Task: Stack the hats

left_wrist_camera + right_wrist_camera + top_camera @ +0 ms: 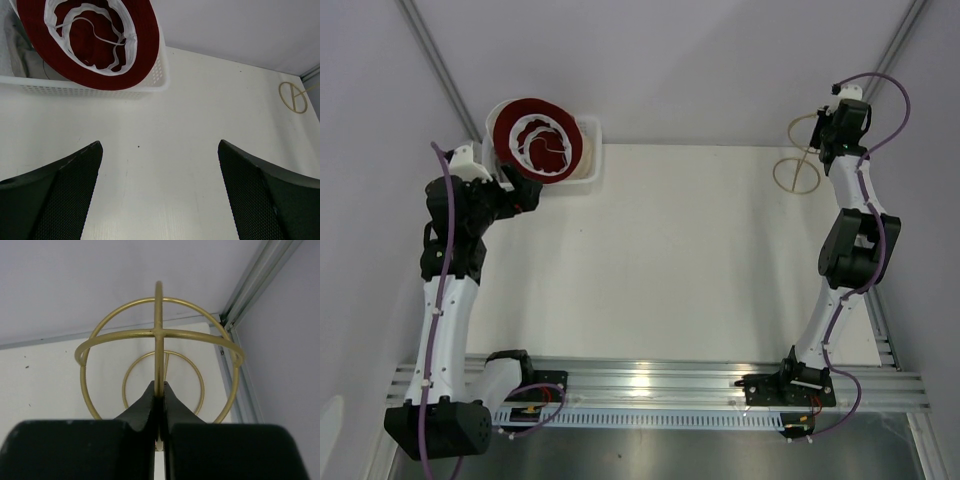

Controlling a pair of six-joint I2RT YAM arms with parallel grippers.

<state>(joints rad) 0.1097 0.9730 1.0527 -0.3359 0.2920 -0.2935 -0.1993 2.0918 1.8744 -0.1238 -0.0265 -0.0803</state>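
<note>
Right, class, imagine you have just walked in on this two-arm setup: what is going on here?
The right gripper has its jaws shut on the upright wire of a gold wire stand at the far right corner of the table. The left gripper is open and empty, facing the white mesh basket at the far left. The dark red hat lies upside down on top of that basket, with its white inner band showing. No hat is on the stand yet.
</note>
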